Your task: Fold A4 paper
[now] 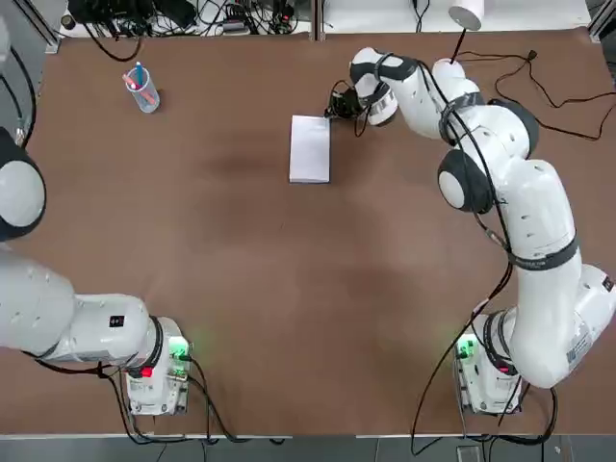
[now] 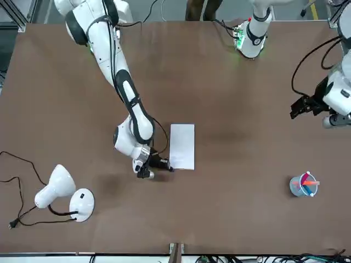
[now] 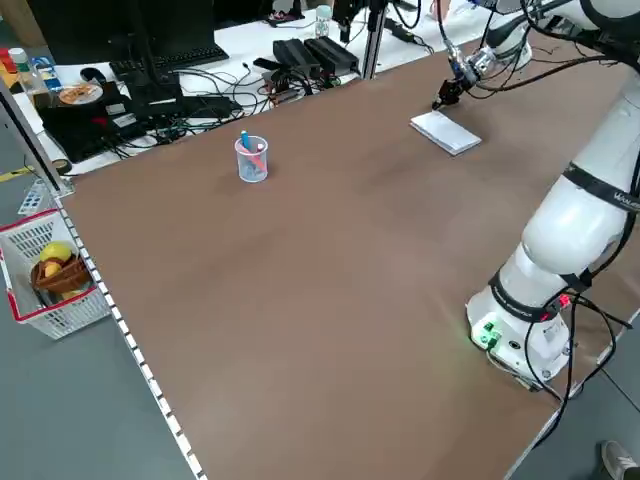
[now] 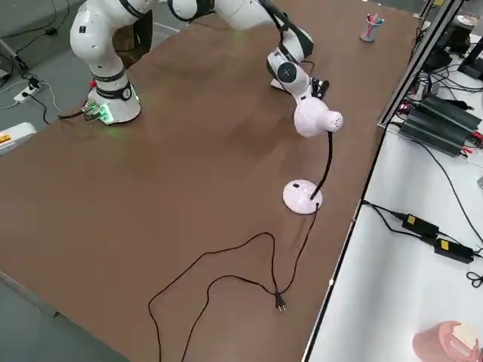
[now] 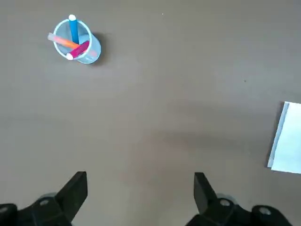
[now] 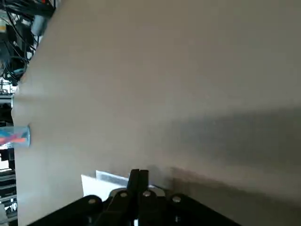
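Right gripper (image 1: 339, 104), fingers pressed together, sits at the far right corner of the paper (image 1: 309, 148), which lies folded narrow at the worktop's (image 1: 289, 289) 12 o'clock. Folding looks largely done, perhaps only creasing left; left gripper (image 5: 140, 188) hangs spread at 9 o'clock

A clear cup (image 1: 143, 92) of coloured pens stands far to my left; a white desk lamp (image 2: 61, 190) with trailing cord sits on my right.

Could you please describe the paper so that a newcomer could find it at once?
On the brown table, look toward the far edge, just beside the right gripper. The A4 paper lies there flat, folded into a narrow white rectangle, unlike the round-based lamp.
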Controlling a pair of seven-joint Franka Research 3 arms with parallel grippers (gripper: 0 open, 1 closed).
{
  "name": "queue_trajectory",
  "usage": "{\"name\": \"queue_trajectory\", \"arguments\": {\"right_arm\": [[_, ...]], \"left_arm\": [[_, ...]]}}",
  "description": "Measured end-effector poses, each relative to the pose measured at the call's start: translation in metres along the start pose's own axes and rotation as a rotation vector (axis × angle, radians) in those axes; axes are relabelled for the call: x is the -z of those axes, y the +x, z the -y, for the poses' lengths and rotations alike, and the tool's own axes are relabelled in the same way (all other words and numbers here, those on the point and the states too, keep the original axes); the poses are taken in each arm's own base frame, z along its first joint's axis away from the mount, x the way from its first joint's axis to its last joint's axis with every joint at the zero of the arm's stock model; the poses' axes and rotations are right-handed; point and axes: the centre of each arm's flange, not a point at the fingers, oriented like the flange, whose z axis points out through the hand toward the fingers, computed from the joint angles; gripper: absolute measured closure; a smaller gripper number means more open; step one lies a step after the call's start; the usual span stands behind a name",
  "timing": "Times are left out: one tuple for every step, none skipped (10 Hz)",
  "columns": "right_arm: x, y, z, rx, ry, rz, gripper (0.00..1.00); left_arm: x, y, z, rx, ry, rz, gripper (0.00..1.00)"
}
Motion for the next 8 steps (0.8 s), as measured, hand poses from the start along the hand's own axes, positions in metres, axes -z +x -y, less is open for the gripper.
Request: {"name": "queue_trajectory", "arguments": {"right_arm": [[0.004,0.006,0.007,0.020,0.003,-0.007,0.98],[0.012,0.011,0.017,0.052,0.011,0.007,0.97],[0.022,0.015,0.033,0.082,0.034,0.038,0.91],[0.036,0.018,0.049,0.105,0.058,0.064,0.87],[0.056,0.020,0.066,0.145,0.062,0.086,0.74],[0.082,0.020,0.084,0.202,0.044,0.098,0.58],[0.110,0.015,0.099,0.256,0.018,0.111,0.44],[0.140,0.006,0.108,0.303,-0.010,0.136,0.27]], "left_arm": [[0.001,-0.001,0.002,0.004,0.000,-0.005,0.00],[0.004,-0.002,0.003,0.007,-0.001,-0.011,0.00],[0.007,-0.003,0.006,0.015,-0.001,-0.016,0.00],[0.010,-0.003,0.011,0.027,-0.001,-0.023,0.00],[0.016,-0.005,0.015,0.035,-0.002,-0.034,0.00],[0.023,-0.008,0.016,0.038,-0.003,-0.047,0.00],[0.030,-0.012,0.016,0.039,-0.004,-0.057,0.00],[0.033,-0.014,0.018,0.041,-0.004,-0.064,0.00]]}}
